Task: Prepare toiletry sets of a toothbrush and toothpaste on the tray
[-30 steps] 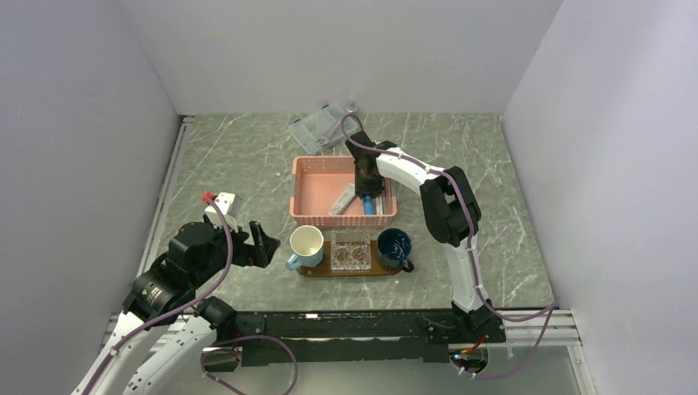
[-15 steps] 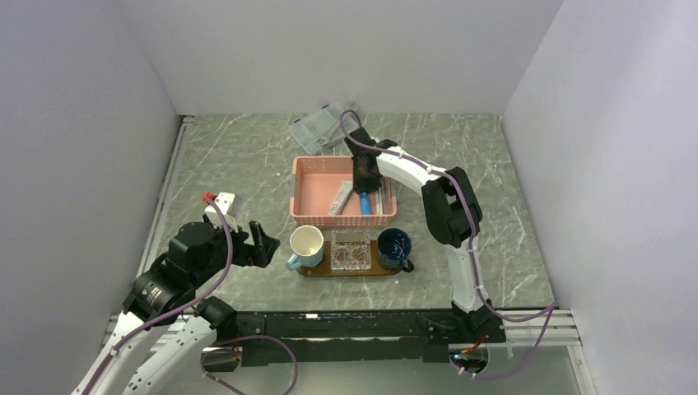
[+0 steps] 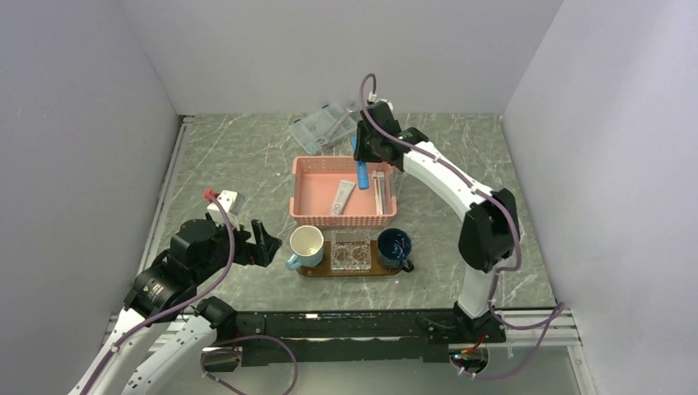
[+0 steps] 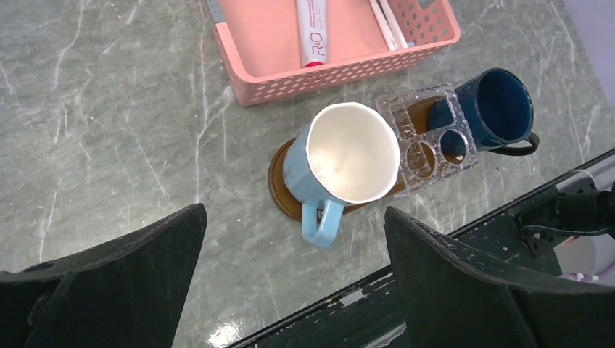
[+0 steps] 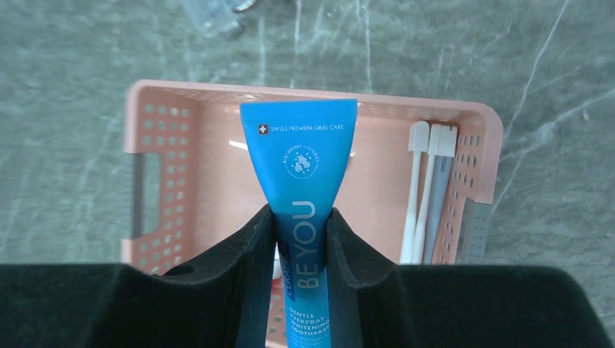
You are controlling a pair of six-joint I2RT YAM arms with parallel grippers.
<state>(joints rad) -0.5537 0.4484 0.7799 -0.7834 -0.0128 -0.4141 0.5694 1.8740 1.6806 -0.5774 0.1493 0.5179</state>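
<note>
My right gripper (image 3: 362,155) is shut on the bright blue toothpaste tube (image 3: 362,173) and holds it in the air above the far side of the pink basket (image 3: 306,197). In the right wrist view the tube (image 5: 299,145) sticks out between the pads (image 5: 246,254). A paler tube (image 3: 342,198) and several toothbrushes (image 3: 379,191) lie in the basket; both also show in the left wrist view (image 4: 312,29) and the toothbrushes in the right wrist view (image 5: 428,188). The dark-brown tray (image 3: 403,267) lies in front of the basket. My left gripper (image 3: 262,244) is open and empty, left of the tray.
On the tray stand a light-blue mug (image 3: 304,245), a clear holder with holes (image 3: 351,252) and a dark-blue mug (image 3: 395,245). A clear plastic box (image 3: 317,127) lies behind the basket by the back wall. Walls close in on three sides.
My right gripper has risen out of the basket with the blue tube and moved toward the basket's far edge. The left arm has not moved.
</note>
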